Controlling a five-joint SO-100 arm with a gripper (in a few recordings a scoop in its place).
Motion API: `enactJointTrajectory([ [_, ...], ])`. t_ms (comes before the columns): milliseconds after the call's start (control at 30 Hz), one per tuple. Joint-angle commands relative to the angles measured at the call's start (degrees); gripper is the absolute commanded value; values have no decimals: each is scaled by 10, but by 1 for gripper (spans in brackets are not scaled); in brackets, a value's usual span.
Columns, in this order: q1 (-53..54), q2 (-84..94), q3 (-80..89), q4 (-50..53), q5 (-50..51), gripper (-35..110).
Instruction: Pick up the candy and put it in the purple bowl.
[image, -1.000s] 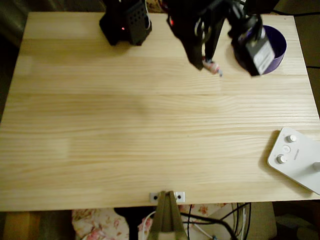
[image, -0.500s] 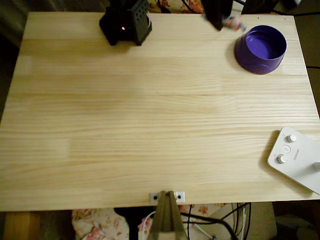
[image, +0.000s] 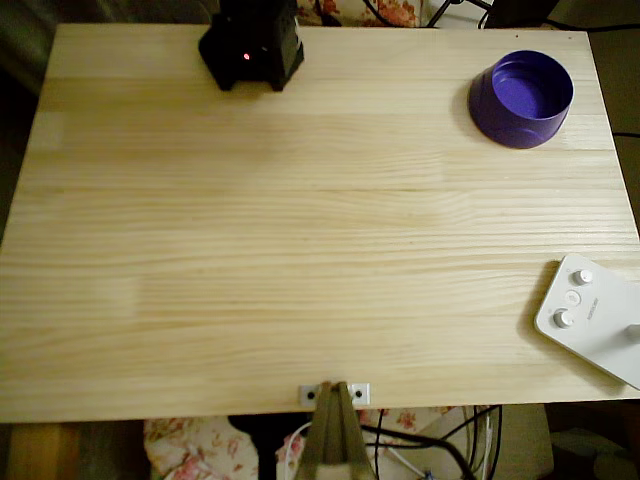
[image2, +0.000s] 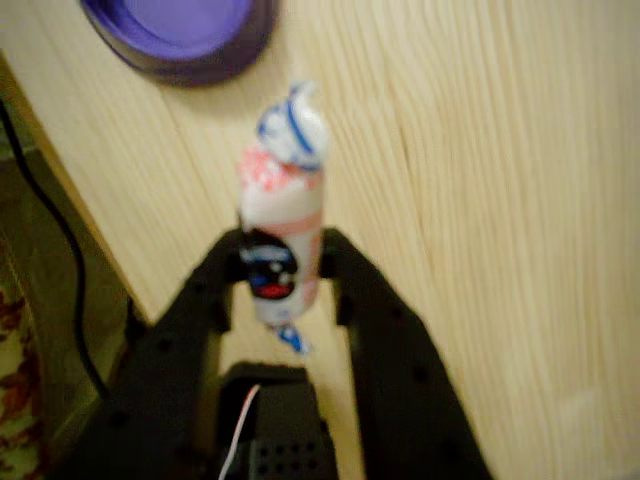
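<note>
In the wrist view my gripper (image2: 282, 270) is shut on the candy (image2: 283, 200), a small pink-white wrapped sweet with a dark mark and twisted ends, which stands upright between the black fingers. It hangs above the wooden table, with the purple bowl (image2: 180, 35) ahead at the top left of that view. Seen from overhead, the purple bowl (image: 522, 97) stands at the table's far right corner, and its inside looks bare.
The arm's black base (image: 252, 42) sits at the far edge of the wooden table (image: 300, 230). A white device with knobs (image: 590, 315) lies at the right front. A clamp (image: 333, 400) grips the near edge. Cables hang off the table's side.
The arm, holding the candy, has lifted and drawn back out of the overhead view; one second ago it hung just left of the bowl, half a second ago it was at the far edge.
</note>
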Motion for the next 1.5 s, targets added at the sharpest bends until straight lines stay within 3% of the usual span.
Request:
enactJointTrajectory([
  [0,-28,38,-11,-33,-1,4],
  [600,-105,-43,-34,-111,-8,4],
  [1467,-101,-230,-65,-224,-14,4],
])
